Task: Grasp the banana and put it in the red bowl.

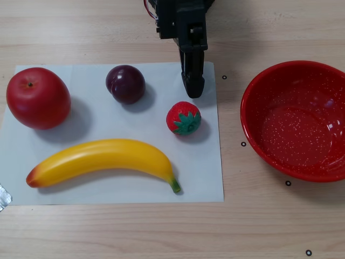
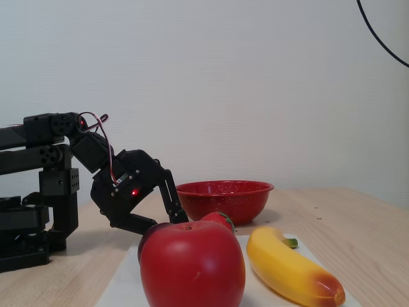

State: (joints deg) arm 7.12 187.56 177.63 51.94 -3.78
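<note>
The banana (image 1: pixel 102 158) lies lengthwise on the white paper, with its orange-red end to the left and its green stem to the right in the other view. In the fixed view it (image 2: pixel 287 268) lies at the front right. The red bowl (image 1: pixel 302 121) stands empty on the table to the right of the paper, and shows behind the fruit in the fixed view (image 2: pixel 223 195). My black gripper (image 1: pixel 192 86) hangs over the paper's far edge, above the strawberry and well away from the banana. Its jaws look open and hold nothing. It also shows in the fixed view (image 2: pixel 182 217), pointing down.
A red apple (image 1: pixel 38 98), a dark plum (image 1: pixel 125 83) and a strawberry (image 1: pixel 183 118) lie on the white paper (image 1: pixel 205 178). The strawberry sits just below the gripper's tip. The arm's base (image 2: pixel 32 217) stands at the left of the fixed view.
</note>
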